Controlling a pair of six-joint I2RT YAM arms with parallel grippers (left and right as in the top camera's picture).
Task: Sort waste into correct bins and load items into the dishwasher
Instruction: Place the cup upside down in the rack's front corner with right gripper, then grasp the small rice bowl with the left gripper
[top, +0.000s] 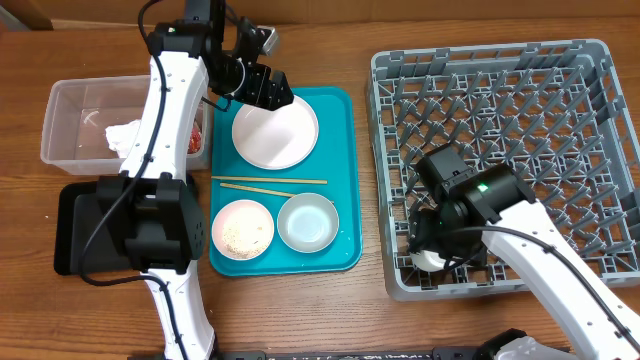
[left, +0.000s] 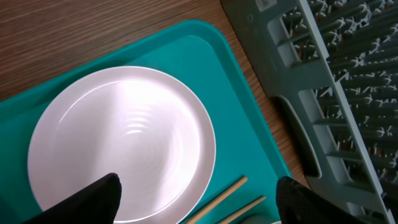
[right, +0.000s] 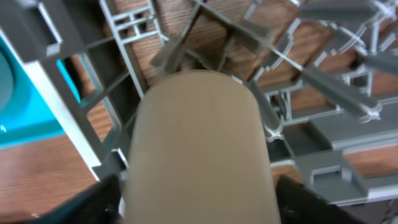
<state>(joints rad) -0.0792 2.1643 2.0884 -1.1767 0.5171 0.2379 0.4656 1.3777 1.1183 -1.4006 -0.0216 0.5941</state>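
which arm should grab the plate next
Left: the left fingers hang open directly over the plate on the teal tray. The right fingers are down in the dish rack, either side of the cup.

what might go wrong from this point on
The cup in the right gripper sits low among the dish rack pegs; released there, it may tip or jam. The open left gripper hovers over the flat plate; a rim pinch could slip and shove it into the chopsticks.

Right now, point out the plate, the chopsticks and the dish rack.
plate (top: 275, 132), overhead, centre of its face
chopsticks (top: 270, 181), overhead, middle of the upper stick
dish rack (top: 383, 180), overhead, its left wall
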